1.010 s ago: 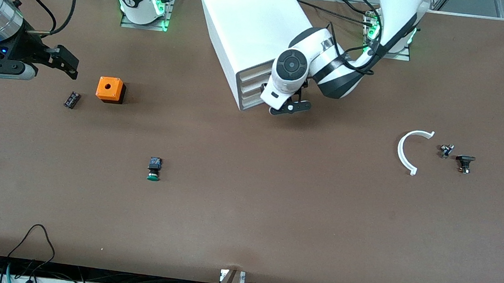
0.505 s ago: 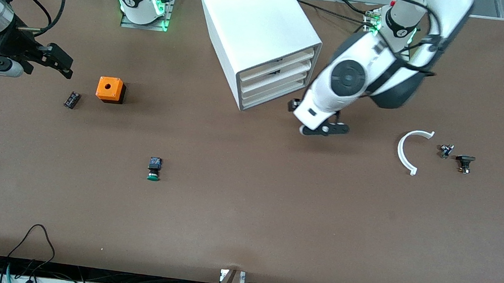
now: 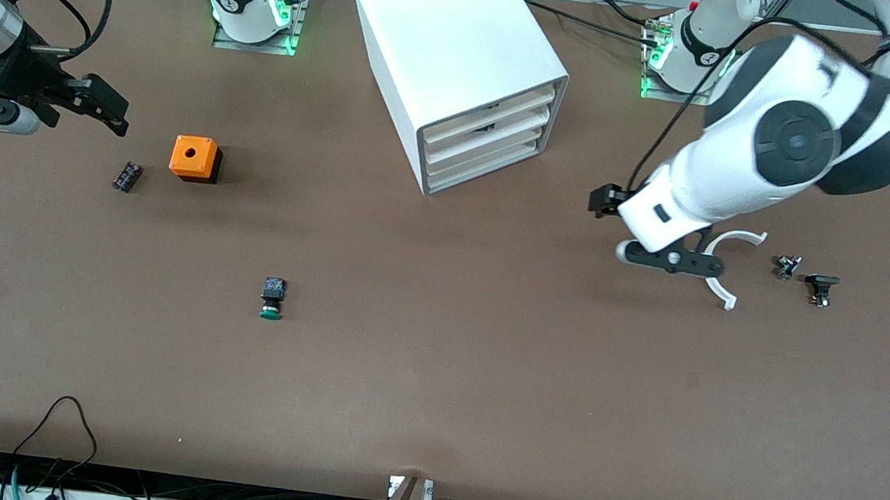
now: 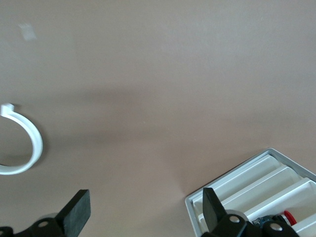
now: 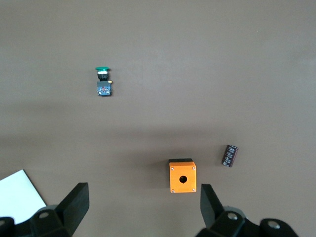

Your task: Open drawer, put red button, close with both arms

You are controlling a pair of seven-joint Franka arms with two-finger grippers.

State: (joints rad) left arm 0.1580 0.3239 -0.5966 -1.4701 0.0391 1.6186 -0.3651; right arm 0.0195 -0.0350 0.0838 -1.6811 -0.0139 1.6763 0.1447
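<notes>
The white cabinet [image 3: 456, 47] stands near the robots' bases, and its cream drawer fronts [image 3: 488, 144] all sit pushed in. In the left wrist view the cabinet front [image 4: 256, 190] shows a small red cap [image 4: 289, 216] in a drawer gap, likely the red button, mostly hidden. My left gripper [image 3: 615, 221] is open and empty over the table between the cabinet and a white arc; its own view shows it too [image 4: 144, 210]. My right gripper [image 3: 112, 108] waits open and empty beside an orange box, and it also shows in its own view [image 5: 143, 202].
A green-capped button [image 3: 272, 299] lies nearer the front camera. An orange box [image 3: 195, 158] and a dark cylinder [image 3: 126, 175] lie toward the right arm's end. A white arc [image 3: 717, 268] and two small dark parts [image 3: 788, 267] [image 3: 821, 288] lie toward the left arm's end.
My left arm has swung away from the cabinet's drawer fronts toward its own end of the table, ending beside the white arc. My right gripper has barely moved.
</notes>
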